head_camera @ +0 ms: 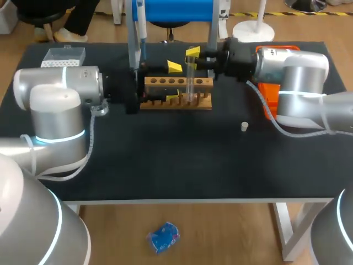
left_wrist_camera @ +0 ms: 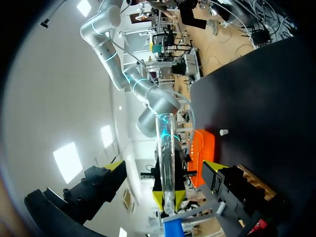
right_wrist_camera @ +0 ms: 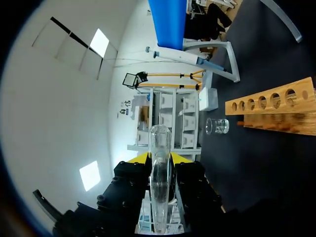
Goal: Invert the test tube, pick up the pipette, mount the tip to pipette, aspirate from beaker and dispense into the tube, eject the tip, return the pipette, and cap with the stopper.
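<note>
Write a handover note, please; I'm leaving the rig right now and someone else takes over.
Left tool: open, its fingers on either side of the test tube, apart from it.
Right tool: shut on the test tube, held over the rack.
Pipette on the blue stand; beaker past the rack's end; stopper loose on the table.
Done: tube in hand; inversion unconfirmed.
Left: pipette, tip, aspirate, dispense, eject, return, cap.
</note>
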